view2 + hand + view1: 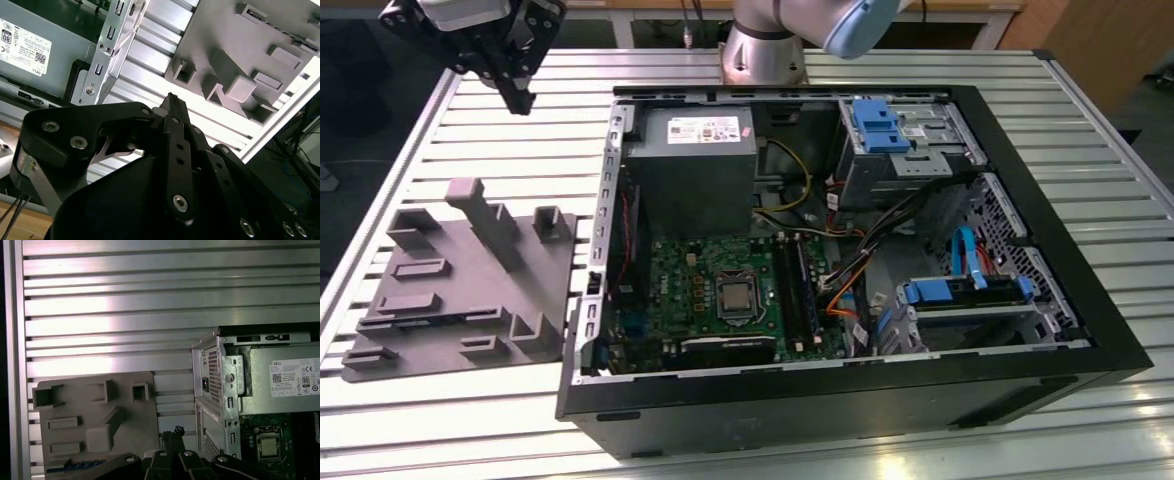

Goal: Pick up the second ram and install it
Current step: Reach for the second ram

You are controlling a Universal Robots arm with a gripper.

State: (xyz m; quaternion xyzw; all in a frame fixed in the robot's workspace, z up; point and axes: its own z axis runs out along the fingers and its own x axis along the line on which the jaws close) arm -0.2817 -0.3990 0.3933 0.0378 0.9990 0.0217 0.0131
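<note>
**Exterior view:** The gripper (522,99), fingers pressed together and holding nothing, hangs well apart from one grey tray (447,340) and one open computer case (854,400). Pick-up and installation are judged not yet done.

**First wrist view:** One dark strip, probably the second ram (75,465), lies on the tray near the gripper.

**Second wrist view:** The fingers meet with nothing between them. The tray lies beyond them.

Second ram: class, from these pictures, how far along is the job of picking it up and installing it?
Done: nothing shows as finished. In hand: nothing; the claw hangs shut and empty over the table, apart from the grey tray. Left: the second ram, seemingly the dark strip at that tray's edge, is not yet picked up or seated in the motherboard.
</note>
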